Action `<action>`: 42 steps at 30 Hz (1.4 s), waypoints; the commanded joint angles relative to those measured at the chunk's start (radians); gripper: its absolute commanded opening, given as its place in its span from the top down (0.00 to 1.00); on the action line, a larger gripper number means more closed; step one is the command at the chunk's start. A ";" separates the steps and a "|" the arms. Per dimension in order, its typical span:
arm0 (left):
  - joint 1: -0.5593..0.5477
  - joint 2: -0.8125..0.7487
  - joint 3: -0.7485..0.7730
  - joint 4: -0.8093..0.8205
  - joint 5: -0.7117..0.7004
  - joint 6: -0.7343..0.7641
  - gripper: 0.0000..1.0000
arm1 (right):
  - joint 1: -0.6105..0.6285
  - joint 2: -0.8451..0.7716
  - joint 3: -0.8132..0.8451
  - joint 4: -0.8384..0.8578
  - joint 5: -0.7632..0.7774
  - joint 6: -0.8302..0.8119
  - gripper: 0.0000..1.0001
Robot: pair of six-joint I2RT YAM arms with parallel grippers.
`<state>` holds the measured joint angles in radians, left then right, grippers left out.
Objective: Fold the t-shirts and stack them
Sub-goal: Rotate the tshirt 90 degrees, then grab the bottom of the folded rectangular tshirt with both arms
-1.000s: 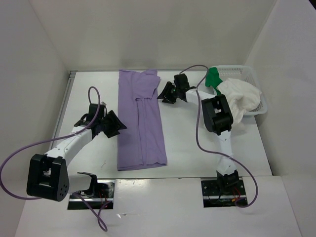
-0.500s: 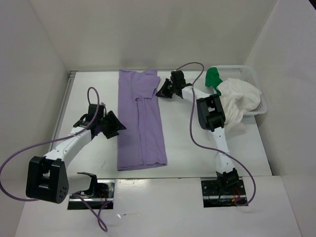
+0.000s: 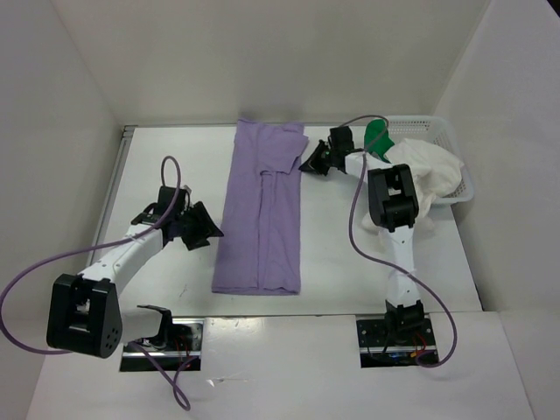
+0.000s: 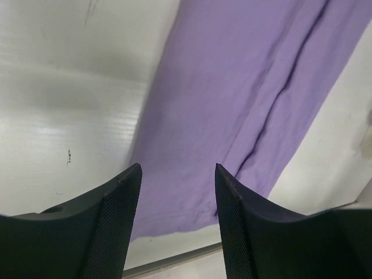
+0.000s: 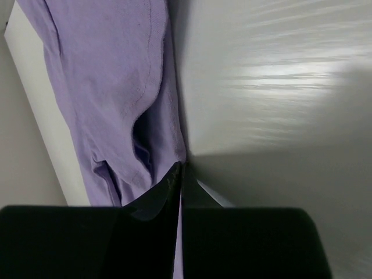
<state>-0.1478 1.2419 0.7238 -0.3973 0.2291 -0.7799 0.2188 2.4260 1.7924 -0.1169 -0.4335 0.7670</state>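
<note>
The lavender t-shirt (image 3: pixel 261 214) lies flat on the table (image 3: pixel 324 262) as a long strip folded lengthwise, between the two pincers. Furthest left, the left pincer (image 3: pixel 203 227) is released, its jaws standing apart with nothing between them. It sits just left of the strip's left edge, near the strip's lower half. In its wrist view the purple cloth spreads out beyond the black fingers (image 4: pixel 116 215). On the strip's other side, the right pincer (image 3: pixel 311 161) is clenched on the lavender t-shirt's right edge, below the far corner. Its wrist view shows the fingertips (image 5: pixel 168 186) pressed together with a bunched fold of the cloth caught at their tip. To the right of that pincer, past its arm, the green t-shirt (image 3: pixel 378 137) hangs over the left end of the white mesh basket (image 3: pixel 437 125). Just beside the green one, the white t-shirt (image 3: pixel 429 171) spills out over the basket's near rim.
</note>
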 commanded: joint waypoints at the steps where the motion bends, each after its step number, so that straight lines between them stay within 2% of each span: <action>1: -0.027 0.008 -0.017 -0.037 0.030 0.038 0.39 | -0.051 -0.048 -0.093 -0.067 0.098 -0.077 0.96; 3: -0.058 0.008 -0.017 -0.066 0.039 0.025 0.39 | -0.052 -0.068 -0.093 -0.067 0.088 -0.090 0.80; 4: -0.058 0.019 -0.017 -0.089 0.039 0.025 0.39 | -0.052 -0.083 -0.093 -0.085 0.075 -0.090 0.68; 5: -0.091 0.019 -0.017 -0.089 0.024 0.013 0.39 | -0.052 -0.094 -0.076 -0.099 0.064 -0.104 0.52; 8: -0.149 0.037 -0.017 -0.144 -0.060 -0.031 0.41 | -0.052 -0.236 -0.109 -0.133 0.074 -0.113 0.45; 10: -0.162 0.013 -0.007 -0.190 -0.126 -0.080 0.42 | -0.052 -0.329 -0.171 -0.133 0.084 -0.113 0.45; 12: -0.162 0.013 0.030 -0.253 -0.223 -0.113 0.42 | -0.039 -0.431 -0.315 -0.133 0.093 -0.098 0.45; 13: -0.162 0.013 0.031 -0.268 -0.238 -0.137 0.42 | -0.017 -0.544 -0.374 -0.124 0.093 -0.071 0.45; 14: -0.162 0.024 0.031 -0.278 -0.247 -0.148 0.42 | 0.002 -0.600 -0.506 -0.098 0.093 -0.057 0.45; 15: -0.162 0.024 0.017 -0.261 -0.247 -0.148 0.39 | 0.026 -0.655 -0.571 -0.089 0.107 -0.043 0.45; 16: -0.151 0.039 -0.007 -0.250 -0.234 -0.159 0.39 | 0.084 -0.758 -0.690 -0.089 0.122 -0.017 0.45; 21: -0.108 0.077 -0.046 -0.221 -0.151 -0.159 0.37 | 0.260 -0.993 -0.962 -0.087 0.142 0.055 0.45; 23: -0.108 0.088 -0.126 -0.191 -0.087 -0.195 0.42 | 0.331 -1.112 -1.104 -0.087 0.154 0.102 0.48; 25: -0.098 0.088 -0.165 -0.160 -0.050 -0.217 0.46 | 0.352 -1.171 -1.191 -0.061 0.113 0.132 0.48; 29: -0.098 0.077 -0.204 -0.133 -0.016 -0.226 0.52 | 0.454 -1.183 -1.265 -0.026 0.104 0.168 0.48; 34: -0.127 0.077 -0.204 -0.170 -0.005 -0.226 0.61 | 0.475 -1.183 -1.317 0.010 0.073 0.193 0.54; 42: -0.136 0.087 -0.186 -0.216 0.026 -0.237 0.72 | 0.559 -1.135 -1.363 0.097 0.035 0.272 0.55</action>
<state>-0.2768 1.3098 0.5499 -0.5526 0.2661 -1.0061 0.7383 1.2751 0.4370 -0.1059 -0.3798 0.9936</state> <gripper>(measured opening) 0.289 0.456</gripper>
